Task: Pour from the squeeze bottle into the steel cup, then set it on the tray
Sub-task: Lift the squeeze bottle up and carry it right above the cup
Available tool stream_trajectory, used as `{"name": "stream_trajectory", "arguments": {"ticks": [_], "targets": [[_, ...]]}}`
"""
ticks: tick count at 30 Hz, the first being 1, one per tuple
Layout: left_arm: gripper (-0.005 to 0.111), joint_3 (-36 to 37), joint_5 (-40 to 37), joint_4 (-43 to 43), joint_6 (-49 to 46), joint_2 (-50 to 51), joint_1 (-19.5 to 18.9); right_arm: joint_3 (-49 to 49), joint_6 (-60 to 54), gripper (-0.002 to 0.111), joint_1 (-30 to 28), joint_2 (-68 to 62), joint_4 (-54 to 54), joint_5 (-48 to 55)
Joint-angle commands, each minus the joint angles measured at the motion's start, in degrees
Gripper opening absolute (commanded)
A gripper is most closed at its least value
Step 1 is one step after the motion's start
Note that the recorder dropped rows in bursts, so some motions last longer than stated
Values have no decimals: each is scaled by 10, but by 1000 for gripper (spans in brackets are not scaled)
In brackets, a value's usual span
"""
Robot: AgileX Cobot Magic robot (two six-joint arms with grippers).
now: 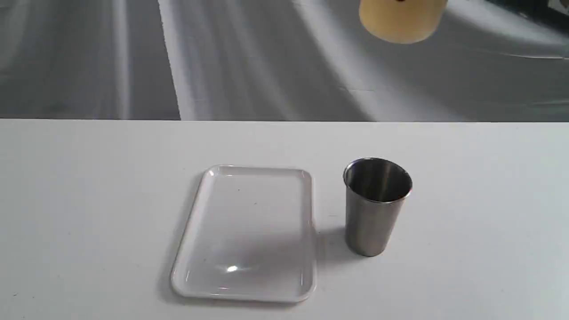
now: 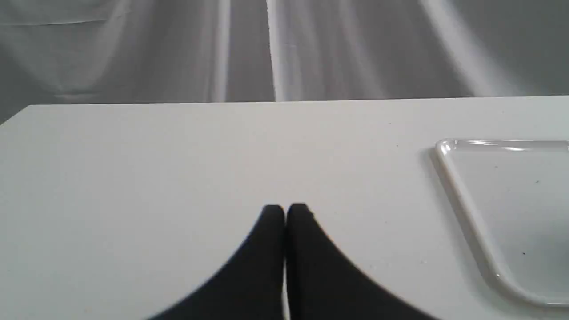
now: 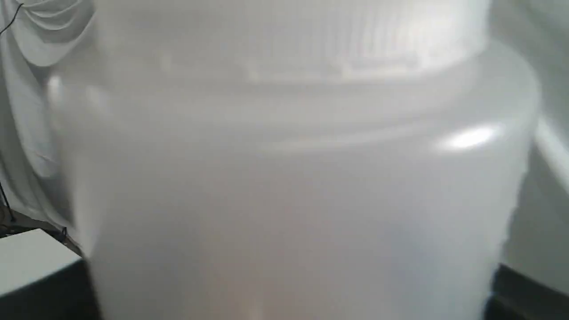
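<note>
The squeeze bottle point(image 1: 402, 20) hangs high in the air, above and a little behind the steel cup point(image 1: 375, 209); only its amber-tinted base shows at the top edge of the exterior view. Its frosted body point(image 3: 293, 178) fills the right wrist view, blurred, with dark fingers point(image 3: 524, 289) at its sides, so my right gripper is shut on it. The nozzle is out of view. The cup stands upright and looks empty, just right of the white tray point(image 1: 249, 222). My left gripper point(image 2: 284, 211) is shut with nothing in it, low over the table to the left of the tray point(image 2: 462, 200).
The white table point(image 1: 89, 200) carries only the tray and the cup. A grey draped cloth point(image 1: 244, 58) hangs behind its far edge. Another white surface corner point(image 3: 26, 258) shows in the right wrist view.
</note>
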State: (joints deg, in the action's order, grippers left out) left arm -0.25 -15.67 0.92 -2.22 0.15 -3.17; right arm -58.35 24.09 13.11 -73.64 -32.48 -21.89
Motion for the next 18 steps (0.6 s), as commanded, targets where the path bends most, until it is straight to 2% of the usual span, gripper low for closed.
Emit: {"name": "stream_trajectory", "arguments": {"ticks": [1,11,18], "targets": [[0,3,4,0,3,-1,5,30,-1,0,-6,26,21,-52],[0,3,4,0,3,-1,5,102,-36,0,-6,70,40,-51],[0,3,4,0,1,-1,5,157,-100,0,-6,106,95,-51]]}}
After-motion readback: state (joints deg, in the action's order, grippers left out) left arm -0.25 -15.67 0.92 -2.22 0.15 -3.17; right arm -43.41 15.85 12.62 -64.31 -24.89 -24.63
